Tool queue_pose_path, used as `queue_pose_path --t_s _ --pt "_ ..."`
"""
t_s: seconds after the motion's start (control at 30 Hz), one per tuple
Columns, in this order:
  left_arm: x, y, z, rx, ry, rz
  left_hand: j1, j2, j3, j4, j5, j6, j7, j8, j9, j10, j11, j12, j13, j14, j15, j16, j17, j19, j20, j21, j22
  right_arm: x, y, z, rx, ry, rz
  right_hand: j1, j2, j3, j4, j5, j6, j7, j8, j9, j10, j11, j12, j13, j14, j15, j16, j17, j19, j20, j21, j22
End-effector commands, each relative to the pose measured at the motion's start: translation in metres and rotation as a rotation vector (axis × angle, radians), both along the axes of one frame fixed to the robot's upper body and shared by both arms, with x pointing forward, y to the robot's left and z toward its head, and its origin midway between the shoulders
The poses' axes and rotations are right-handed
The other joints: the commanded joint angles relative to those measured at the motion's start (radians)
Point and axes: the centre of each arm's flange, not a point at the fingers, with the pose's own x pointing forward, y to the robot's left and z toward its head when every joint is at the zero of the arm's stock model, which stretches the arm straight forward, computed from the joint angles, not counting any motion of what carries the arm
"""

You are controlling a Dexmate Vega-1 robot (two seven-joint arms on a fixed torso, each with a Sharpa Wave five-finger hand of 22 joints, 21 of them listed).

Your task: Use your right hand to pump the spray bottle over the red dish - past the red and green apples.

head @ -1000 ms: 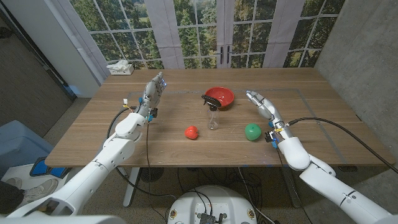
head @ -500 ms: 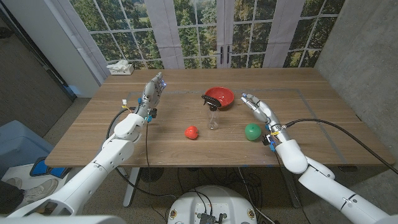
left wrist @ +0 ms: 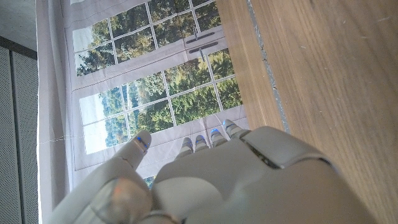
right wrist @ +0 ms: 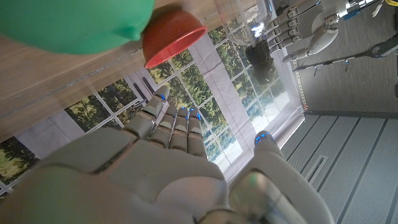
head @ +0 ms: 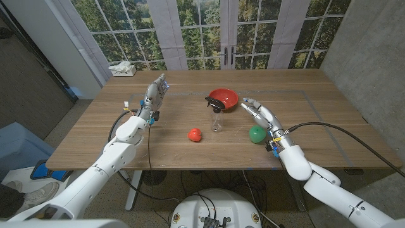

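Observation:
A clear spray bottle point(head: 216, 114) with a black pump head stands mid-table, just in front of the red dish point(head: 223, 98). A red apple point(head: 195, 134) lies to its front left, a green apple point(head: 256, 133) to its front right. My right hand point(head: 257, 112) is open, fingers apart, raised just behind the green apple and right of the bottle, holding nothing. In the right wrist view the green apple point(right wrist: 74, 25), red dish point(right wrist: 174, 34) and bottle point(right wrist: 245, 18) lie beyond the fingers point(right wrist: 168, 118). My left hand point(head: 155, 92) stands raised and open at the table's left.
A white tissue box point(head: 122, 69) sits at the table's far left corner. Windows and a curtain stand behind the table. In the left wrist view my left hand point(left wrist: 205, 180) faces the windows, beside bare wooden table point(left wrist: 329, 74).
My right hand has moved left and slightly nearer, from the right of the dish toward the bottle, ending just behind the green apple. The left hand has stayed put.

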Motion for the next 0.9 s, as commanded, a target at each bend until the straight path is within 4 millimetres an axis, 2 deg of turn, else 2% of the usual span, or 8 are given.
queue_pose_path --t_s 0.03,0.4,0.53,0.9 --pt "-0.003 0.000 -0.003 0.003 0.001 -0.005 -0.003 0.078 0.003 -0.007 0.003 -0.005 -0.001 0.002 0.005 -0.075 0.000 0.000 0.002 -0.114 -0.071 -0.001 0.002 0.001 -0.092 -0.001 0.003 -0.008 0.009 -0.008 -0.041 -0.004 -0.013 0.019 0.005 0.008 -0.010 0.007 0.000 -0.003 -0.002 0.003 0.007 -0.005 0.002 0.003 0.000 -0.005 0.004 -0.001 0.005 -0.001 -0.004 0.003" --pt "-0.006 0.002 -0.004 -0.003 -0.007 -0.004 -0.004 0.077 0.003 -0.009 0.003 -0.005 0.000 0.002 0.005 -0.075 0.002 0.000 0.002 -0.114 -0.072 -0.001 0.002 0.001 -0.092 -0.004 0.003 -0.016 0.020 -0.014 -0.064 -0.008 -0.023 0.058 0.019 0.027 -0.041 0.005 -0.006 -0.005 -0.004 0.003 0.005 -0.008 0.001 0.000 0.000 -0.006 0.002 -0.011 0.012 -0.011 -0.011 0.003" --pt "-0.006 0.003 -0.006 -0.007 -0.009 -0.011 -0.004 0.078 0.003 -0.009 0.003 -0.005 0.000 0.002 0.005 -0.074 0.001 0.000 0.002 -0.114 -0.071 -0.001 0.002 0.002 -0.092 -0.006 0.003 -0.019 0.026 -0.015 -0.087 -0.007 -0.027 0.092 0.028 0.043 -0.068 0.000 -0.019 -0.008 -0.007 0.002 -0.007 -0.014 -0.004 -0.002 -0.004 -0.008 0.000 -0.019 0.014 -0.016 -0.018 0.003" --pt "-0.004 0.010 -0.008 -0.011 -0.009 -0.019 -0.005 0.078 0.003 -0.010 0.002 -0.005 0.000 0.002 0.005 -0.076 -0.001 -0.001 0.003 -0.115 -0.071 -0.001 0.002 0.003 -0.093 -0.009 0.004 -0.022 0.038 -0.016 -0.105 0.009 -0.046 0.141 0.027 0.060 -0.113 -0.006 -0.052 0.001 -0.014 0.003 -0.035 -0.019 -0.011 -0.004 -0.024 -0.004 -0.007 -0.031 0.015 -0.019 -0.033 0.003"
